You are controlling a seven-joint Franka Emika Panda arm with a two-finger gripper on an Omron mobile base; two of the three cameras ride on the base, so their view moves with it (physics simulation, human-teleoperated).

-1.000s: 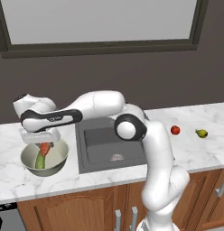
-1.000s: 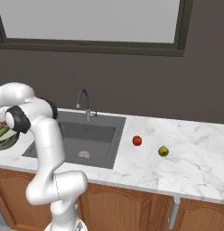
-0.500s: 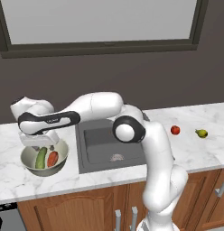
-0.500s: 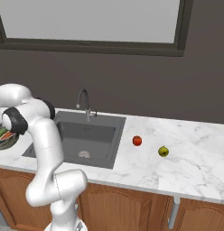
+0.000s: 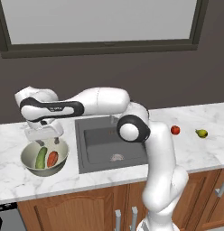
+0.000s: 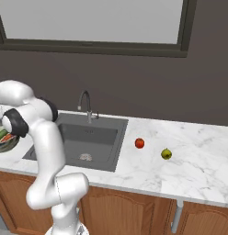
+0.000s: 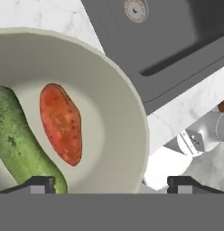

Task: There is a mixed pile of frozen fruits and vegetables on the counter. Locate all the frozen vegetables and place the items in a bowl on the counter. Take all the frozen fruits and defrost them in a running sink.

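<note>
The spread end effector (image 5: pixel 42 143) hangs empty over the wide, smooth, greenish-beige ceramic bowl (image 5: pixel 29 161). Inside lie a bumpy dark-green cucumber (image 7: pixel 20 140) and a mottled orange-red oblong carrot piece (image 7: pixel 61 123); beside it sits the dark grey rectangular sink (image 5: pixel 109 140).

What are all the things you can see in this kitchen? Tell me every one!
bowl: one, pale greenish-beige, on the counter left of the sink
cucumber: one, dark green, lying in the bowl
carrot-like piece: one, orange-red, in the bowl beside the cucumber
sink: one, dark grey, set in the counter
faucet: one, grey, behind the sink
round fruit: one, red, on the counter right of the sink
pear: one, yellow-green, right of the red fruit
counter: one, white marble
cabinets: brown wood, under the counter
window: one, dark frame, on the wall
gripper: one, open above the bowl
</note>
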